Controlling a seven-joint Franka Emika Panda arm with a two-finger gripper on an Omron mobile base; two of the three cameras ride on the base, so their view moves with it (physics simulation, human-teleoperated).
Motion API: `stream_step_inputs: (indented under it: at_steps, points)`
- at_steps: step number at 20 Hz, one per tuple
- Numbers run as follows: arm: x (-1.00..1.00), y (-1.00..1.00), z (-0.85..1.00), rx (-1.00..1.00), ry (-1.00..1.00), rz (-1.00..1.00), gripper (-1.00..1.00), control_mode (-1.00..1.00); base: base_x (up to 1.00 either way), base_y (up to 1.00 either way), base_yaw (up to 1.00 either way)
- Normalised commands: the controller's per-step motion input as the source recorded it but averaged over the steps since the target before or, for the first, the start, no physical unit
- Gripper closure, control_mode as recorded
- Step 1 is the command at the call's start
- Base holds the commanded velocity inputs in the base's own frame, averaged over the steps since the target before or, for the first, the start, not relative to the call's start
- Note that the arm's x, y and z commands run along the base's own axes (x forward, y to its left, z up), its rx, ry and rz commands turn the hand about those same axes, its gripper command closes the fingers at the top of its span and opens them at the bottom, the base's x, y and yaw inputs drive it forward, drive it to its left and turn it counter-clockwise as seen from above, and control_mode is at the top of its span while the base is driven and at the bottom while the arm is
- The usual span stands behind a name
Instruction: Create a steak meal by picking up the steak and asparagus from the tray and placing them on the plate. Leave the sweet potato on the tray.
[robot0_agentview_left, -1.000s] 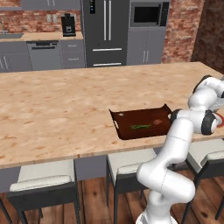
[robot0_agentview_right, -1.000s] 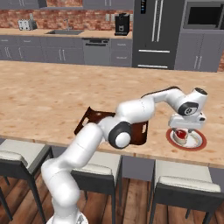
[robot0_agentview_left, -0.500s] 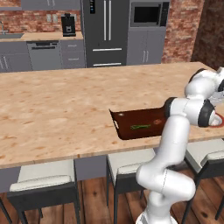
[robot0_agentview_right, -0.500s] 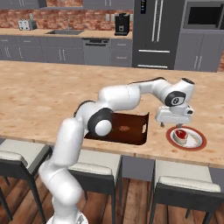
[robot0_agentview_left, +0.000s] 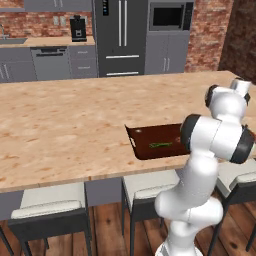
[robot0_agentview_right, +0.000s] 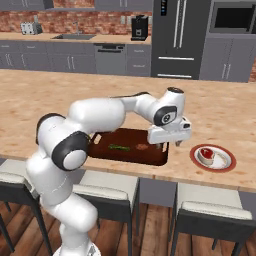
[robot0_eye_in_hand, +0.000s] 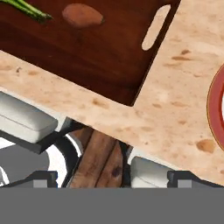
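The steak lies on the plate; asparagus and sweet potato lie on the tray. The jaws hang open and empty over its right end.

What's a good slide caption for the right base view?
Steak on the plate; asparagus and sweet potato on the tray.

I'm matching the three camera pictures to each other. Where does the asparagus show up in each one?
Left base view: asparagus mid-tray, just left of the arm.
Right base view: asparagus in the tray's left half, left of the sweet potato.
Hand view: stalk ends at the top left corner.
Shared landmark: the tray.
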Motion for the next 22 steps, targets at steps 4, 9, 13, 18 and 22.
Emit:
stream_step_inputs:
  at_steps: [4,9,13,18,22]
  points:
    - [-0.09,1.0,0.54,0.04,-0.12,0.19,-1.0,-1.0,0.0,0.0,0.0]
    - [0.0,1.0,0.42,0.13,-0.08,0.23,-1.0,-1.0,0.0,0.0,0.0]
    - [0.0,0.92,0.04,0.11,0.0,0.32,-1.0,-1.0,0.0,0.0,0.0]
    - [0.07,0.56,-0.1,0.02,-0.01,0.42,-1.0,-1.0,0.0,0.0,0.0]
    - [0.23,0.33,-0.22,0.0,-0.04,0.46,-1.0,-1.0,0.0,0.0,0.0]
